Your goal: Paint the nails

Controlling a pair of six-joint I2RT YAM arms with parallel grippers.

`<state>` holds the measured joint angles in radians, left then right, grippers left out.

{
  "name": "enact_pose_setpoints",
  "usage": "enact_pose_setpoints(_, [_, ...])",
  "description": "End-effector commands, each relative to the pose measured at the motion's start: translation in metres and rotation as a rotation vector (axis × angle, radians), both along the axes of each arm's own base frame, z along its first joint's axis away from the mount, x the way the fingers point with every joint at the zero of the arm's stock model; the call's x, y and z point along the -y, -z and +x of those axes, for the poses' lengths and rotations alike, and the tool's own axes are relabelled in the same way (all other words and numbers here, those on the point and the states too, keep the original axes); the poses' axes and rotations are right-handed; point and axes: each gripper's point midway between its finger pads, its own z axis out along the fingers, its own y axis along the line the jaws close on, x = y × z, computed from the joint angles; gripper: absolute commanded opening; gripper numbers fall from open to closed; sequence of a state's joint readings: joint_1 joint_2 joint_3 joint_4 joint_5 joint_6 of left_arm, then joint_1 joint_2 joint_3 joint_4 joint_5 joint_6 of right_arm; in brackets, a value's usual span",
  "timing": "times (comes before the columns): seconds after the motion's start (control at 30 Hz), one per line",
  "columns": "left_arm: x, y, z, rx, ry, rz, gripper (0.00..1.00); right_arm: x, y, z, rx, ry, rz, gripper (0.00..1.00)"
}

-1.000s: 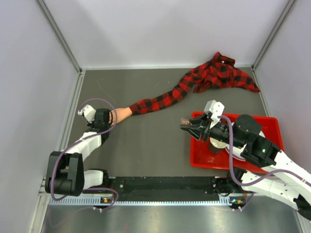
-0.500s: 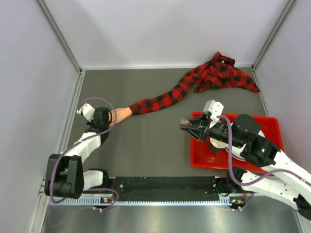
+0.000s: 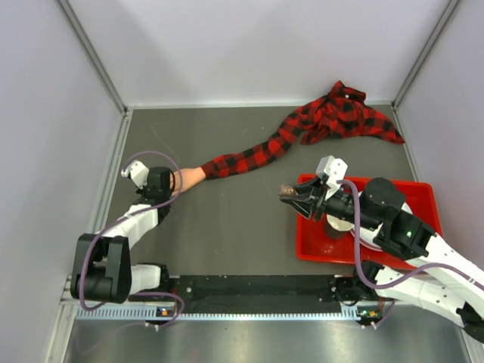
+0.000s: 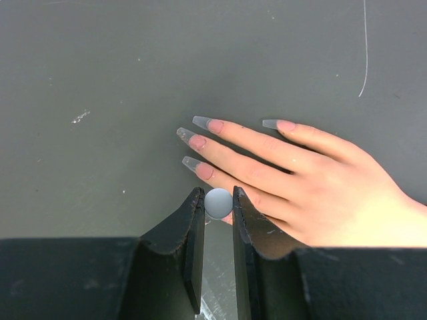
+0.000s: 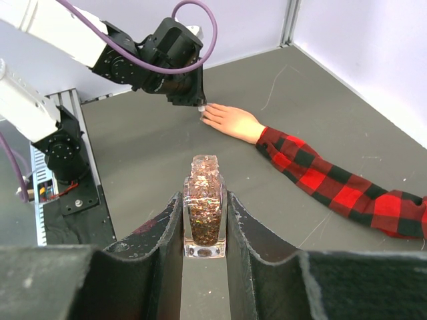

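Well left of the red tray (image 3: 308, 243), the mannequin hand (image 4: 313, 187) lies palm down. Its nails (image 4: 188, 136) are long and squared, clear grey at the tips and pink at the base, and point away from the tray along the line of the sleeve (image 3: 246, 160). The left gripper (image 4: 217, 192) pinches a grey knob (image 4: 218, 204); over the tray's left edge, the right gripper (image 5: 205, 197) clamps a glitter bottle (image 5: 205, 213).

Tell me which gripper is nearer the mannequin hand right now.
Left. The left gripper hangs right over the mannequin hand, by its fingers, jaws shut on a small grey knob. The right gripper is far across the table, at the red tray, gripping a glitter bottle.
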<state>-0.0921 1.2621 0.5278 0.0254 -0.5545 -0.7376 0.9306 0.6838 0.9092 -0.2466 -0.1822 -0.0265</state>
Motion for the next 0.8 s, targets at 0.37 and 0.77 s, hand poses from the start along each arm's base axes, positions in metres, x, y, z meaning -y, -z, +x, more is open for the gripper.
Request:
enact_pose_setpoints(0.37, [0.0047,-0.0228,0.0202,0.090,0.018,-0.028,0.00,-0.0008,-0.0194,0.0016,0.047,-0.004,0.050,0.00])
enact_pose_setpoints(0.77, [0.0075,-0.0245,0.0160,0.091,0.024,-0.049,0.00,-0.0016,-0.0182,0.0020,0.042,-0.005,0.049,0.00])
